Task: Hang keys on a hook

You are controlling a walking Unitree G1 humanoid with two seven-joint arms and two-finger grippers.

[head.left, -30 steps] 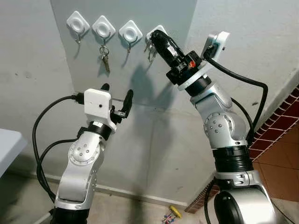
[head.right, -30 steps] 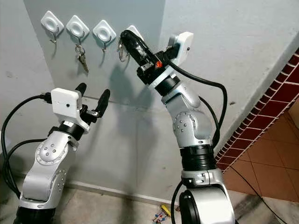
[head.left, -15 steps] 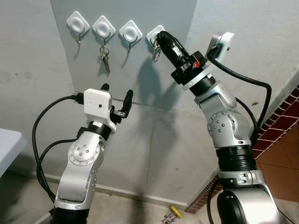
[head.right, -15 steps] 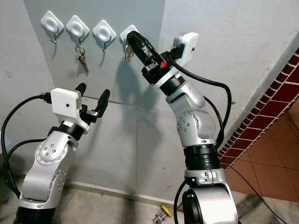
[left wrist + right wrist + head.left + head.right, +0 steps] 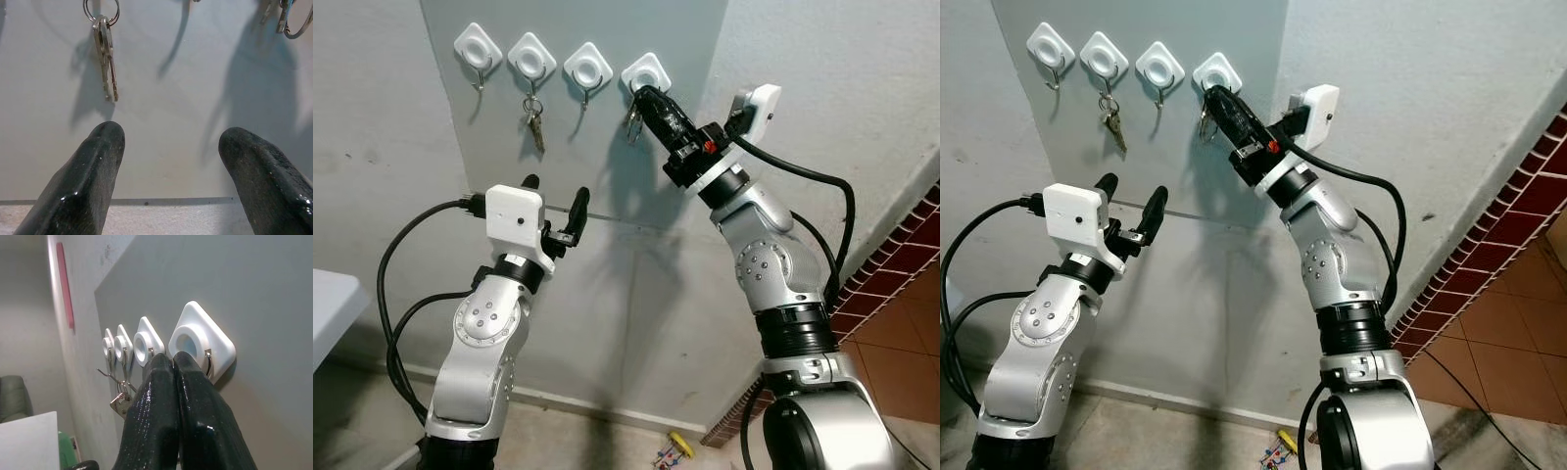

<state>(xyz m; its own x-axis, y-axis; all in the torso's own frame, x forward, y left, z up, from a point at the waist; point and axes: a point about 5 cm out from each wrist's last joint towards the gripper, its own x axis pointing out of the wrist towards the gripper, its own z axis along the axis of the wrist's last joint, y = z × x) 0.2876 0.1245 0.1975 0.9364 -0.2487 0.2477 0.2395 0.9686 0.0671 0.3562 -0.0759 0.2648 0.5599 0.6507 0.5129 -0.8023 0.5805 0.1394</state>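
Your right gripper (image 5: 643, 99) now sits lower, under the fourth hook (image 5: 646, 73). The keys (image 5: 632, 119) hang beside its fingertips.

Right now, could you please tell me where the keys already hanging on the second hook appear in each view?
Left eye view: hung keys below the second hook from the left.
Right eye view: the same spot, upper left.
Left wrist view: against the wall, beyond the open left gripper.
Right wrist view: probably the small bunch past the shut right gripper.
Shared landmark: the grey panel.
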